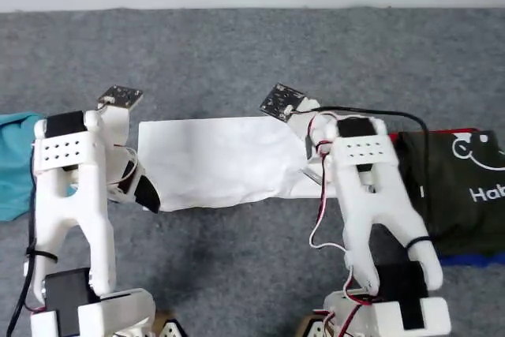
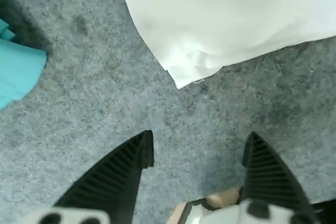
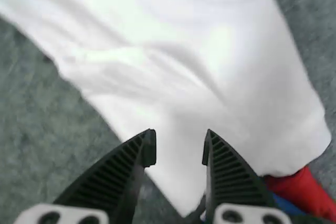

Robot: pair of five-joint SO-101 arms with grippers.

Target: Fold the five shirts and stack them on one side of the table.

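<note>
A white shirt lies folded into a long strip on the grey carpet between the two arms. Its corner sits just ahead of my left gripper, which hovers open over bare carpet. My right gripper is open above the other end of the white shirt, fingers a small gap apart. A stack with a dark shirt on top, red and blue edges beneath, lies at the table's right. A teal shirt lies at the left edge, its corner also in the left wrist view.
The grey carpet runs bare behind the white shirt up to a pale wall. Both arm bases stand at the near edge. Cables hang along the right arm.
</note>
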